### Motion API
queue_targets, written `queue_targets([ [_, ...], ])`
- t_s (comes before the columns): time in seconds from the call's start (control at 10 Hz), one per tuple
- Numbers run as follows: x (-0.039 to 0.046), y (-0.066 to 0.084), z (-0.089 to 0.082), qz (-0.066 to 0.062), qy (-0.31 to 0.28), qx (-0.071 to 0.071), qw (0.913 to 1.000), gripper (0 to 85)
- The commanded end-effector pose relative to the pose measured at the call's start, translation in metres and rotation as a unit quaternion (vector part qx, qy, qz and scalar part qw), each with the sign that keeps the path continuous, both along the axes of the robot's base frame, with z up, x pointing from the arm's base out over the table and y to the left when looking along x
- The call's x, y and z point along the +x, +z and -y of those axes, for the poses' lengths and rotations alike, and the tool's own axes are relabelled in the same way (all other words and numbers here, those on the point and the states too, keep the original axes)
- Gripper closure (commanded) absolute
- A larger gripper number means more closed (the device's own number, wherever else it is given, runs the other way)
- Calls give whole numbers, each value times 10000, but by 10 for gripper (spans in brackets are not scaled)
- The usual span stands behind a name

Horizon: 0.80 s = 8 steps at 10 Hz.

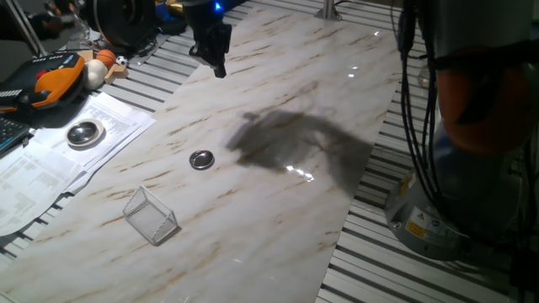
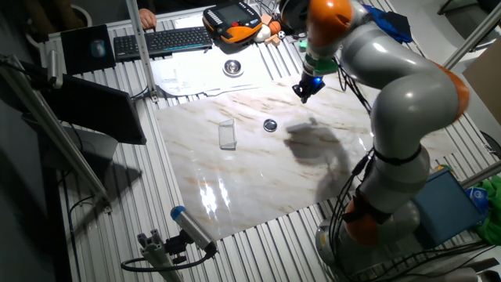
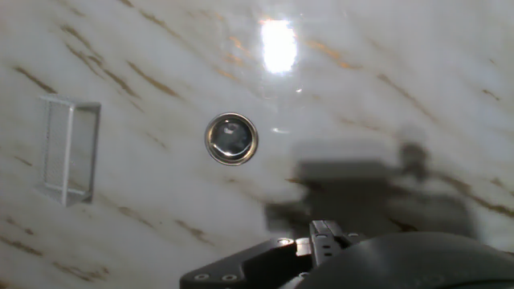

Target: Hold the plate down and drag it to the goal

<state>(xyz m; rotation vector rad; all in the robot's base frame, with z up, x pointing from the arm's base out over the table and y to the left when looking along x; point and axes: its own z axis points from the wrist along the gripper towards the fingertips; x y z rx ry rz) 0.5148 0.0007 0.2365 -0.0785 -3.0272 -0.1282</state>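
The plate (image 1: 201, 159) is a small round silver disc with a raised rim, lying flat on the marble tabletop. It also shows in the other fixed view (image 2: 270, 124) and in the hand view (image 3: 231, 138). The goal, a small wire mesh box (image 1: 152, 215), stands on the marble a short way from the plate, apart from it (image 2: 227, 134) (image 3: 71, 150). My gripper (image 1: 220, 69) hangs in the air above the far part of the table, well clear of the plate (image 2: 303, 95). Its fingers look closed together and hold nothing.
A larger round silver dish (image 1: 84, 133) sits on papers (image 1: 50, 164) left of the marble. A teach pendant (image 1: 50, 80), a keyboard (image 2: 160, 41) and small items lie beyond. The marble slab (image 1: 278, 210) rests on a slatted metal table. The arm's base (image 1: 455, 194) stands at the right.
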Motion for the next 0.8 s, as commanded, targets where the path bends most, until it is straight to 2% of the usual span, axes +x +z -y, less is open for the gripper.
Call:
queue_targets([
  [0.0,0,-7,0,-149,-82,69,9998,850],
  [0.2,0,-7,0,-450,-30,-106,9989,850],
  [0.3,0,-7,0,-419,-47,-252,9988,850],
  [0.4,0,-7,0,330,-267,-649,9970,850],
  [0.5,0,-7,0,300,-150,-963,9948,850],
  [0.6,11,-13,3,44,-152,-769,9969,850],
  [0.7,74,-64,25,-143,-131,-602,9980,850],
])
